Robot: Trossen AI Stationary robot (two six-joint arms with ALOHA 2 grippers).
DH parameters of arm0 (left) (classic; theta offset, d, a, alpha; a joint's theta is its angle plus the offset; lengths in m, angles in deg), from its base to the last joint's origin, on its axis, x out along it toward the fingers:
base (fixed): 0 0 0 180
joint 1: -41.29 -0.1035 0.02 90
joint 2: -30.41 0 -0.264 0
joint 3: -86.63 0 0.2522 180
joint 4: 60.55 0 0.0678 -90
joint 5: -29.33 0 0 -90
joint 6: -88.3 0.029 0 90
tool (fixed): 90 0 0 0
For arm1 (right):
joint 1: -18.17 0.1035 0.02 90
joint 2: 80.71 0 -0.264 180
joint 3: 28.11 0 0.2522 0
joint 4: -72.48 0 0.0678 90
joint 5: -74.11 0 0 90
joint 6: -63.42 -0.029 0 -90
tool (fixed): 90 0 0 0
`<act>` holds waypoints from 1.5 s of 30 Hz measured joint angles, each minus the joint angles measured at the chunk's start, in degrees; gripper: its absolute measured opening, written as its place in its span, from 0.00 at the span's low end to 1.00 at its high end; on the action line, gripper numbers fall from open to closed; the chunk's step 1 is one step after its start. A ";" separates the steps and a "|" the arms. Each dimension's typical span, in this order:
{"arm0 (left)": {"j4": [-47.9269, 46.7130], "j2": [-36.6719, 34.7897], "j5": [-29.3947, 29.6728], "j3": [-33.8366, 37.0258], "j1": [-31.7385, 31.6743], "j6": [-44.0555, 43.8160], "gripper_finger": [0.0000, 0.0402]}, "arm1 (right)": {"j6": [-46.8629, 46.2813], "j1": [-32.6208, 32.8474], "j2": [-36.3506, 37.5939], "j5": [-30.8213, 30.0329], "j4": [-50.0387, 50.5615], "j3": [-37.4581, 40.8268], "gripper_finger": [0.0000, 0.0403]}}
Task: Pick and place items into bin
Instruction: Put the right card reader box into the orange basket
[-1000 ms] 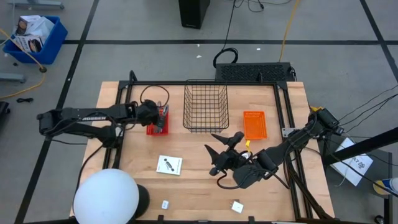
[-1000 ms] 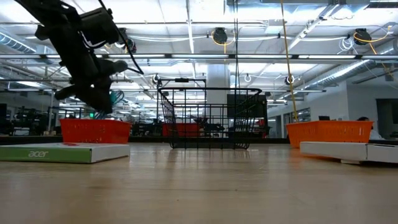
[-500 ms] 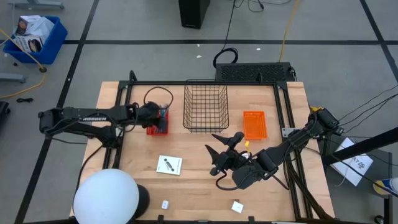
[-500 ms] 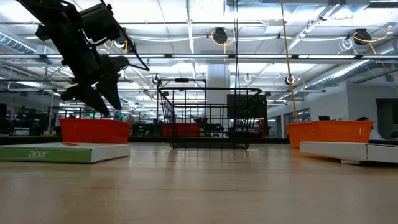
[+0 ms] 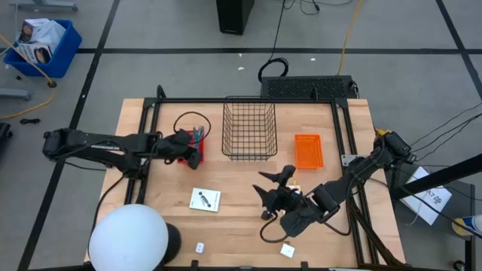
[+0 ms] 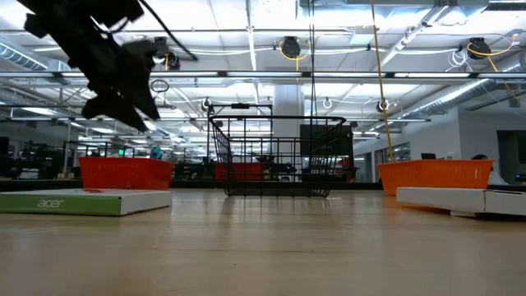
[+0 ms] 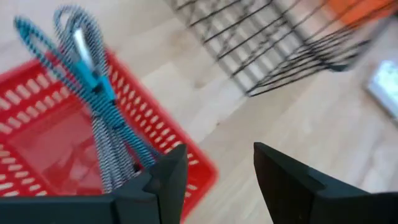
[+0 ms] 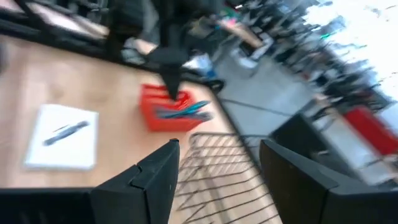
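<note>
Wooden tabletop (image 5: 241, 226) carries a red plastic mesh bin (image 5: 192, 150) holding a teal-and-grey braided cable (image 7: 93, 93). Left gripper (image 7: 214, 174) hovers just above it, jaws spread and empty. Right gripper (image 5: 271, 190), jaws apart and empty, hangs mid-table near a flat white card with dark print (image 5: 205, 199).

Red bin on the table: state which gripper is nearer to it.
Left. The left gripper hangs open right at the red bin, just above it. The right gripper is open well off, past the wire basket toward the table's front.
</note>
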 joint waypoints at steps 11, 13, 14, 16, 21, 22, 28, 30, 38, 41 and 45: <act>16.21 -4.01 8.25 0.00 13.27 11.69 0.47 | -30.33 0.29 -0.02 15.42 21.75 0.00 0.52; 18.76 -3.32 9.41 -0.02 15.21 12.96 0.47 | -36.52 0.24 -0.01 18.13 26.76 0.00 0.52; 19.41 -3.05 9.67 -0.02 16.21 13.89 0.47 | -39.64 0.13 0.00 19.50 29.11 0.00 0.52; 21.34 -2.24 9.63 -0.02 18.02 16.02 0.47 | -45.20 -0.03 0.00 22.83 33.44 0.00 0.52; 23.92 2.20 8.38 -0.04 21.41 17.64 0.47 | -57.04 -0.14 0.00 29.66 42.04 0.00 0.52; 24.99 3.42 8.31 -0.04 21.85 17.40 0.47 | -58.97 -0.14 -0.01 31.01 43.22 0.00 0.52; 34.17 12.04 5.19 -0.04 24.01 17.69 0.47 | -68.31 0.10 0.00 38.20 48.64 0.40 0.52; 39.10 14.90 3.26 -0.04 24.56 17.92 0.47 | -71.18 0.35 0.02 41.24 48.61 1.86 0.52; 53.56 26.33 0.62 -0.04 25.29 19.22 0.47 | -79.20 0.40 0.00 52.63 47.45 11.41 0.52; 58.03 30.10 -0.60 -0.35 24.56 19.76 0.47 | -80.99 0.56 0.00 55.52 47.42 14.34 0.52; 58.80 34.61 -1.72 -3.22 23.54 20.83 0.47 | -82.79 1.10 0.00 57.80 47.44 17.00 0.52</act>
